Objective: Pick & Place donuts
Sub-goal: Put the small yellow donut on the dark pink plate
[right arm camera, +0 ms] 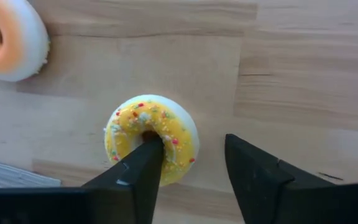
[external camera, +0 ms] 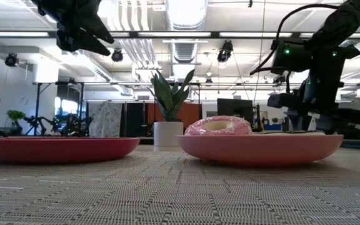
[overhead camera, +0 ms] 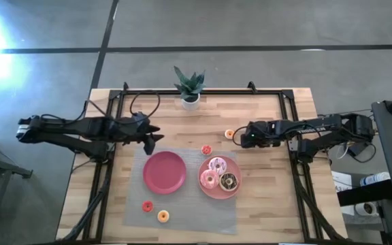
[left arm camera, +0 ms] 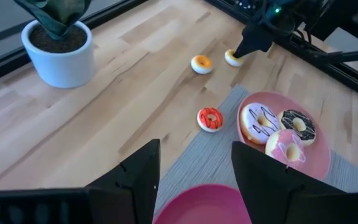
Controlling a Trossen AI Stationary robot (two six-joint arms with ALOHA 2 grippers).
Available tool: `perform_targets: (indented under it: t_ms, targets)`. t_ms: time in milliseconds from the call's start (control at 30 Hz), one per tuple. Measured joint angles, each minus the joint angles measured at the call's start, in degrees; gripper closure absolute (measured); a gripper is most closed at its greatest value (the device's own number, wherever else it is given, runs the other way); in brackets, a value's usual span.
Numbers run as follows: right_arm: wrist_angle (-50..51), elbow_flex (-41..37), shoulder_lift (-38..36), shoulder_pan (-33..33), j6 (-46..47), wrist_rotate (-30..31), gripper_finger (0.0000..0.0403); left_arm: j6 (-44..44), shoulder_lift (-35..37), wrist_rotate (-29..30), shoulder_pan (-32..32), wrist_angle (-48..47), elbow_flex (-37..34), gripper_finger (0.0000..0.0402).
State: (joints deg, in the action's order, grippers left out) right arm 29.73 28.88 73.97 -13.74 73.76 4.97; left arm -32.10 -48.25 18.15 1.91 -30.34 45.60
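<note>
A small yellow sprinkled donut (right arm camera: pixel 143 121) lies flat on the wood beside an orange one (right arm camera: pixel 5 37). My right gripper (right arm camera: pixel 188 146) is open over it, at the pink plate's far side (overhead camera: pixel 242 136). A tiny red donut (left arm camera: pixel 210 119) sits at the mat's far edge. The pink plate (overhead camera: pixel 204 188) carries three larger donuts: pink (left arm camera: pixel 283 147), pale sprinkled (left arm camera: pixel 259 121) and chocolate (left arm camera: pixel 298 124). Two more small donuts, red (overhead camera: pixel 147 205) and orange (overhead camera: pixel 162 216), lie on the mat's near part. My left gripper (left arm camera: pixel 194 168) hangs open above the red plate's (overhead camera: pixel 165 171) far edge. My right gripper has one fingertip (right arm camera: pixel 149 155) at the yellow donut's hole (right arm camera: pixel 146 133), while the other finger (right arm camera: pixel 244 162) stands outside the rim with bare wood between them. The fingers come down from above at a slant. The donut lies flat on the table.
A potted plant (overhead camera: pixel 190 88) stands at the table's far edge. A grey woven mat (overhead camera: pixel 182 211) lies under both plates. A black frame (overhead camera: pixel 203 90) runs around the tabletop. Bare wood shows to the left of the mat and along the right side.
</note>
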Motion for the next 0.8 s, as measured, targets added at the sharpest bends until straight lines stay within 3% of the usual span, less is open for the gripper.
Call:
perform_targets:
  t_ms: [333, 600, 800]
  targets:
    - [-8.8, 1.9, 0.3, 0.1, -3.5, -1.4, 0.0382, -3.2, 4.3, -0.3, 0.0, -8.0, 0.0, 0.0229]
    - [-11.1, 11.9, 1.6, 1.9, -8.4, -2.3, 0.0390, -8.5, 8.1, -0.3, 0.0, -18.8, 0.0, 0.0229]
    - [-10.9, 26.0, 12.1, 4.5, -13.2, -4.6, 0.0390, -9.0, 9.5, -2.2, 0.1, -22.7, 0.0, 0.0229]
